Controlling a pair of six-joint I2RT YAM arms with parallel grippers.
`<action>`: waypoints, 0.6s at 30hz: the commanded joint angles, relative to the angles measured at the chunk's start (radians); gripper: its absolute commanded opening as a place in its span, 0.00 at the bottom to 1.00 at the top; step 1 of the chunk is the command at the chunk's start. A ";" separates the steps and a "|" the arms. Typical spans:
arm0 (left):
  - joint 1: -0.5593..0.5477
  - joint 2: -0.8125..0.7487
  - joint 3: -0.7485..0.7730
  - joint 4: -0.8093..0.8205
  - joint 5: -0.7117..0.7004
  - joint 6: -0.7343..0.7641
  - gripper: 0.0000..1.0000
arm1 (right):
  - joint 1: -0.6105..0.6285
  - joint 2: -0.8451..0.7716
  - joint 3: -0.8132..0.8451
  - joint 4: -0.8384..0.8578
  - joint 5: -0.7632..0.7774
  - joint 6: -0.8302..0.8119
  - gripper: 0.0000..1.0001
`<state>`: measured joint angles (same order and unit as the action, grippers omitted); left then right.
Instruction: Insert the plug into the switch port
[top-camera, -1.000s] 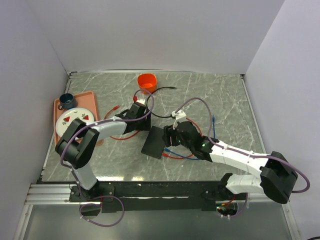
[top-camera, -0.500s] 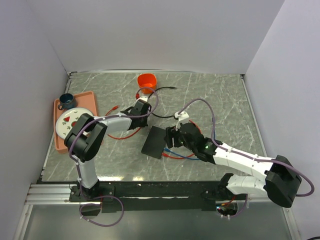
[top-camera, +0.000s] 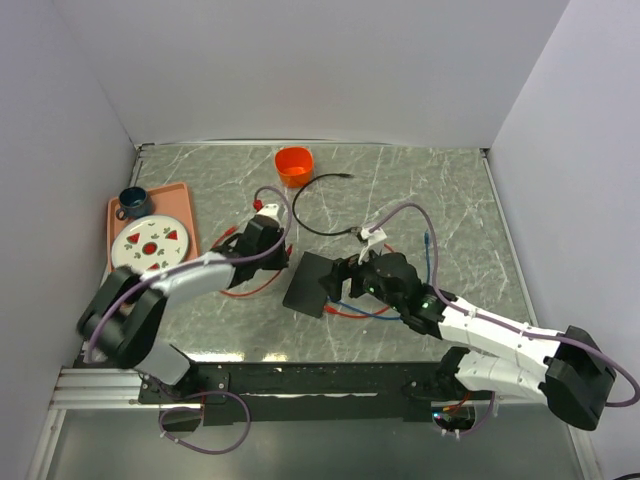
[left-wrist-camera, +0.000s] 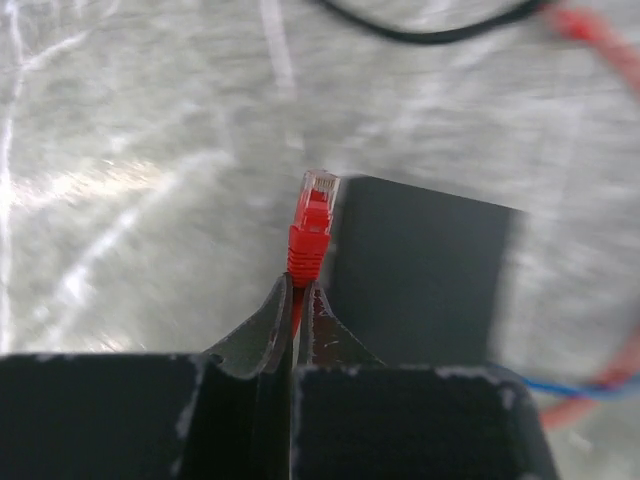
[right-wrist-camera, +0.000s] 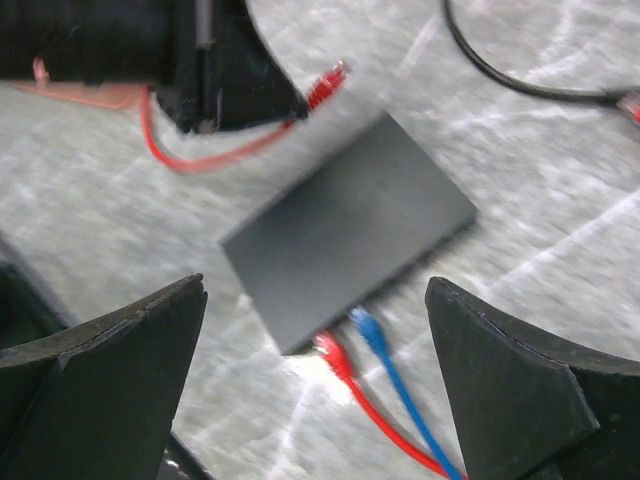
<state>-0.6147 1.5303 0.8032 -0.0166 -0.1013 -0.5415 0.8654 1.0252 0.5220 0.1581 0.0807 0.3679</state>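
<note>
The left gripper (left-wrist-camera: 293, 292) is clamped on the tail of the red plug (left-wrist-camera: 312, 212), whose tip points straight ahead, just beside a corner of the black box (left-wrist-camera: 420, 265). The switch port probably lies on the edge facing the right arm (red and blue leads (right-wrist-camera: 345, 368) already enter there), across the box; the right gripper (right-wrist-camera: 315, 285) hangs spread wide above.

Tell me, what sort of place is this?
Probably a robot test bench in a lab: two arms bolted to a marble-look table, plain white panels around it, and practice props: a black box, loose cables, an orange cup.
</note>
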 joint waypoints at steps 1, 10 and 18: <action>-0.091 -0.197 -0.082 0.115 0.032 -0.106 0.01 | -0.011 -0.059 -0.046 0.193 -0.059 0.083 0.99; -0.264 -0.435 -0.183 0.167 -0.080 -0.198 0.01 | -0.012 -0.109 -0.120 0.340 -0.105 0.196 0.99; -0.269 -0.319 -0.107 0.058 -0.150 -0.089 0.34 | -0.014 -0.252 -0.168 0.157 0.085 0.239 0.99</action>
<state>-0.8803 1.1336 0.6346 0.0753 -0.2024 -0.6815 0.8581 0.8478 0.3771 0.3840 0.0414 0.5766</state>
